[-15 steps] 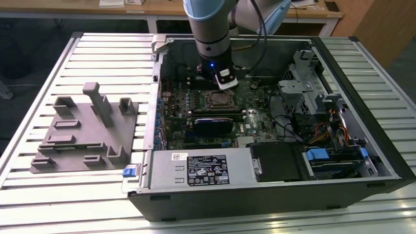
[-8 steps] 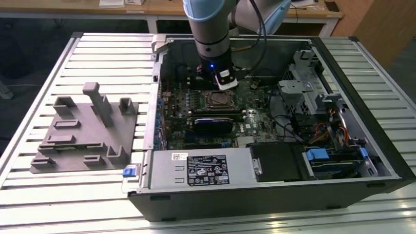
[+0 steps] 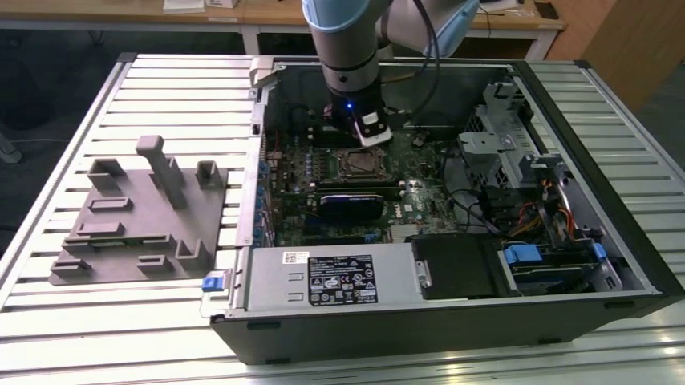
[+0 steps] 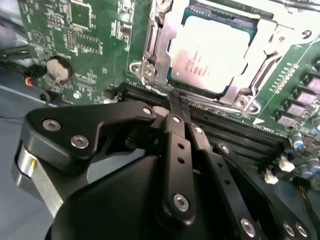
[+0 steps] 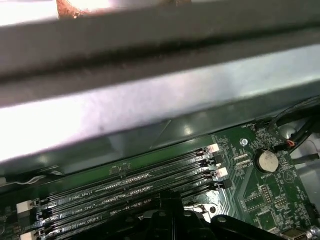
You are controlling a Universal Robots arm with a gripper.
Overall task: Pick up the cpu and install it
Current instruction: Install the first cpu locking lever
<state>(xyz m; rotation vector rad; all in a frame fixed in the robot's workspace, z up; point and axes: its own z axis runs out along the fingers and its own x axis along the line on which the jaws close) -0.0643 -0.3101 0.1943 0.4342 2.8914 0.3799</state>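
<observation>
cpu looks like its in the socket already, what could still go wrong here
The cpu lies in the socket with the gripper right beside it: a sideways drift could nudge the chip askew. The gripper linkage also hangs just over the memory slots, so descending further risks scraping them or their end clips.
</observation>
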